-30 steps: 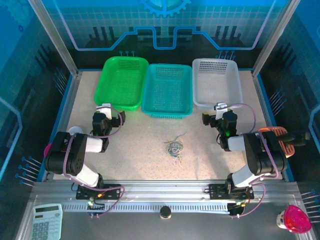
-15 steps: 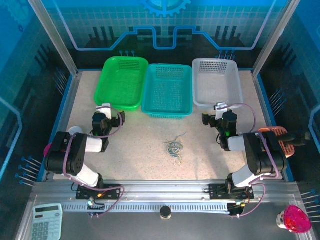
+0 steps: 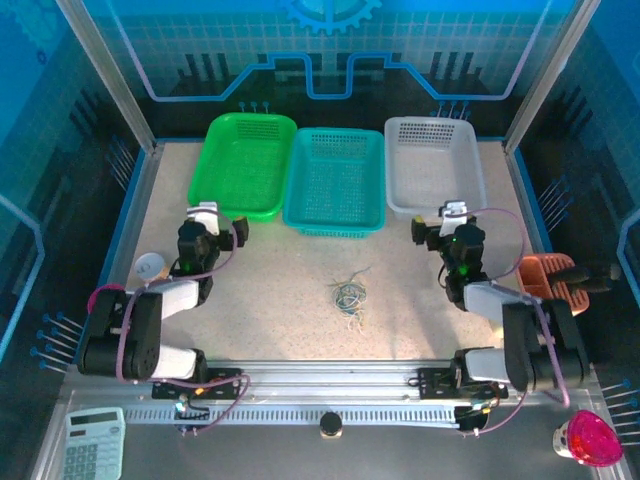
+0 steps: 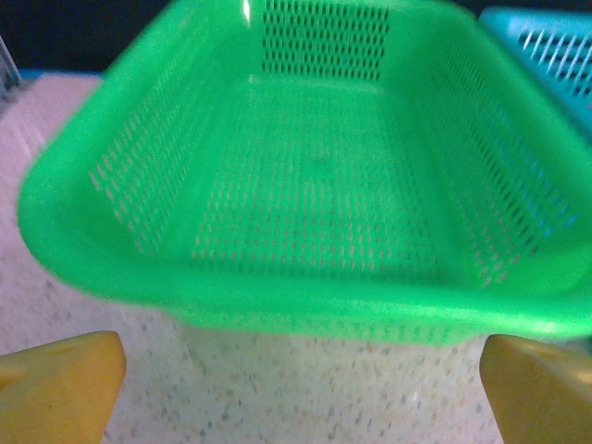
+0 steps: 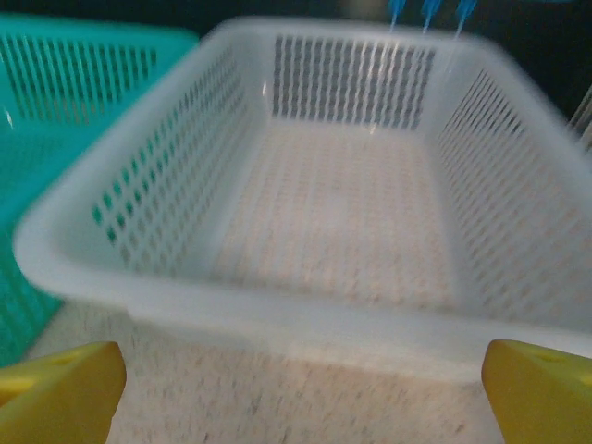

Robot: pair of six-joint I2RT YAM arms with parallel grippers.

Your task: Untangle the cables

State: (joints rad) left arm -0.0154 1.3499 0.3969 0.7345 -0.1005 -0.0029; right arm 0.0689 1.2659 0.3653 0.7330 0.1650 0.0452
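The task stands at its opening step: no strand is separated, and the approach to the cables (image 3: 349, 294) is not yet made. The cables lie as one small loose tangle of hair-thin flexible wires on the speckled beige surface (image 3: 280, 310), roughly midway between the two arms and well apart from both. The tangle is also clear of the teal perforated plastic basket (image 3: 335, 180) behind it. The left gripper (image 4: 296, 398) is spread wide and holds nothing. Its yellow fingertips (image 4: 55, 388) frame bare surface just in front of the green perforated plastic basket (image 4: 277, 305), which is empty. The right gripper (image 5: 296, 398) is likewise fully spread and empty, facing the near rim of the white perforated plastic basket (image 5: 277, 310), also empty. Judged from this layout, the next move calls for both arms to turn inward from the baskets and descend over the tangle. One gripper should then pinch a single outlying strand while the other restrains the rest. Because the wires are so thin and lie flat, the fingertips will probably need to meet almost at the surface and close nearly completely. In the top view the tangle shows a pale coiled loop at its centre, yellow-tan strands trailing toward the near edge, and one fine strand reaching toward the baskets. The number of strands cannot be determined.
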